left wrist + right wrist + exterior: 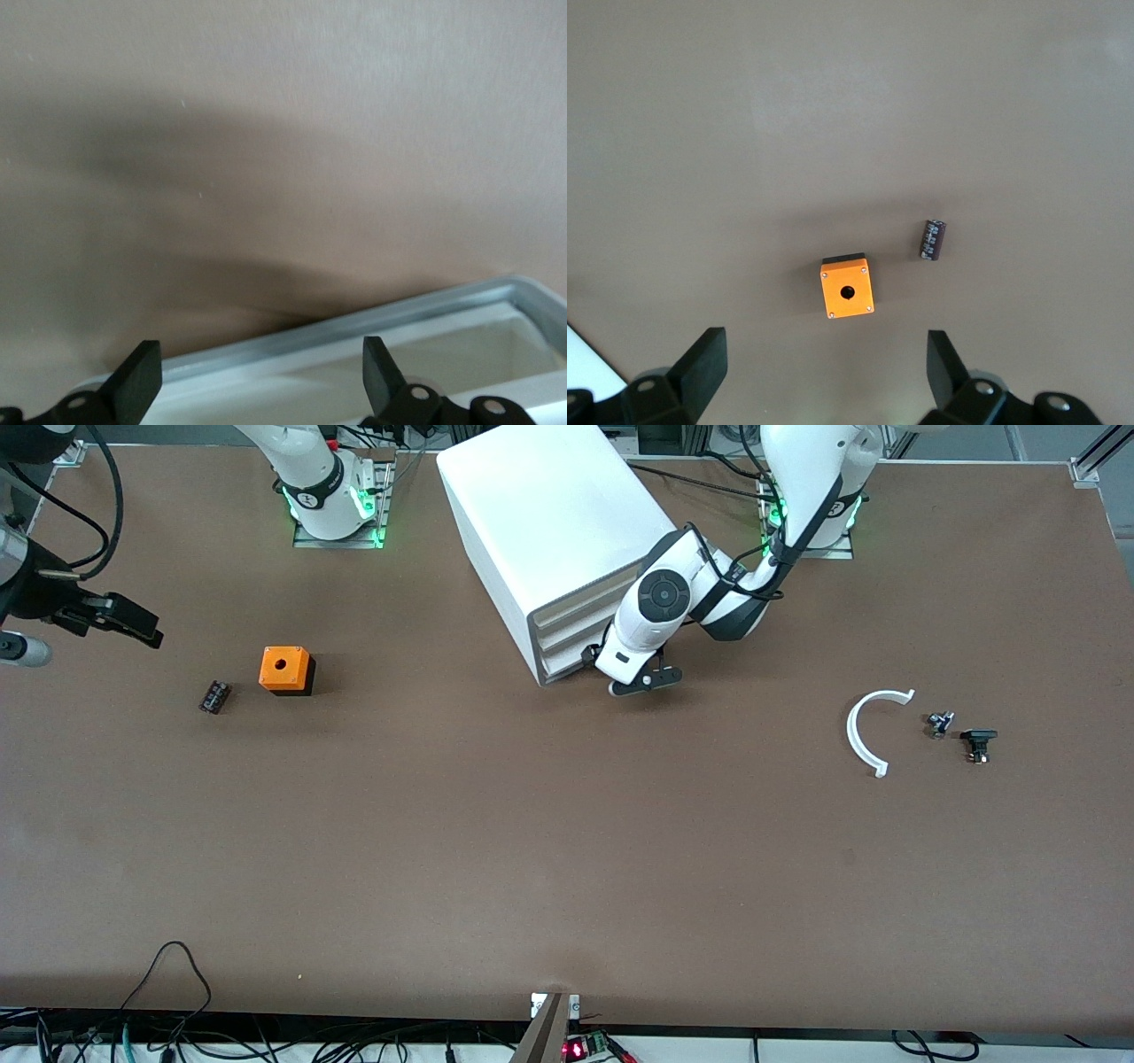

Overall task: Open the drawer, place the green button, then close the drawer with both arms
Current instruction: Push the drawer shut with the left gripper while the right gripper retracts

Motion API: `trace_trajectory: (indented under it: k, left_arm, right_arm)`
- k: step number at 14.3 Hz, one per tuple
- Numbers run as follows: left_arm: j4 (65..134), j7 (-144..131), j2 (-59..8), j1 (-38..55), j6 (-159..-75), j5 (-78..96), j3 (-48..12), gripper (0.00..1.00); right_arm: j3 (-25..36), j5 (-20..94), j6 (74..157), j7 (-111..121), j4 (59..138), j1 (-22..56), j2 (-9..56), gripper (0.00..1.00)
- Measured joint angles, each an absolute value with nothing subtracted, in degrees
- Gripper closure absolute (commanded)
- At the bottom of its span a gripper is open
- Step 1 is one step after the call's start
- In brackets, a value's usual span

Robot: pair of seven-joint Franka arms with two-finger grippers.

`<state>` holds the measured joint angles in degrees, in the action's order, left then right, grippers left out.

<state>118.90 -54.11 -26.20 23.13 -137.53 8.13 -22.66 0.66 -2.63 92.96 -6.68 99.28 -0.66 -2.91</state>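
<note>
Two white jointed robot arms with black joints are sharing a brown table. Going from the right arm's end of the table toward the left arm's end: the right gripper [133,624] is hanging in the air at that end, its black fingers [700,367] spread wide with nothing between them, and its wrist view is looking down on two small items. The first is a small dark cylindrical part [214,696] [933,240]; just beside it, toward the cabinet, an orange box with a round hole in its top and a black base [285,670] [847,289] is sitting upright.

Near the middle, a boxy white plastic cabinet [549,531] is standing at an angle, its three shallow drawers facing the front camera. The lowest drawer [567,662] is lying at the cabinet's foot; the left gripper [645,682] is sitting low in front of it, near the middle of its face. The left wrist view is showing the drawer's pale rim [425,310] crossing between the wide-apart fingers [137,376], which are clasping nothing.

Toward the left arm's end, a white curved plastic strip [864,731] is lying flat. Beside it are a small grey-and-black part [939,724] and then the button [977,743], a small dark blocky piece resting on the table, well apart from the drawer.
</note>
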Motion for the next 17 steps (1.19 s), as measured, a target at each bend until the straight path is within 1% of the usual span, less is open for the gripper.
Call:
trace_trajectory:
  k: [8, 12, 14, 17]
  left_arm:
    - [119.3, -54.1, -25.9, 23.1, -137.2, 8.1, -23.4, 0.0]
    - [119.3, -54.2, -25.1, 22.4, -137.2, 8.2, -23.6, 0.0]
    - [119.1, -54.3, -23.1, 19.5, -137.3, 8.2, -23.2, 0.0]
    - [118.0, -54.2, -17.1, 10.9, -137.2, 8.2, -22.2, 0.0]
  right_arm:
    - [0.7, -2.6, 94.2, -4.6, 97.8, -0.6, -3.0, 0.0]
    - [1.7, -2.6, 91.8, -0.1, 96.6, -0.7, -3.0, 0.0]
    - [1.8, -2.6, 91.5, -0.1, 95.7, -0.7, -3.0, 0.0]
    - [1.8, -2.5, 91.6, -0.2, 95.1, -0.7, -2.9, 0.0]
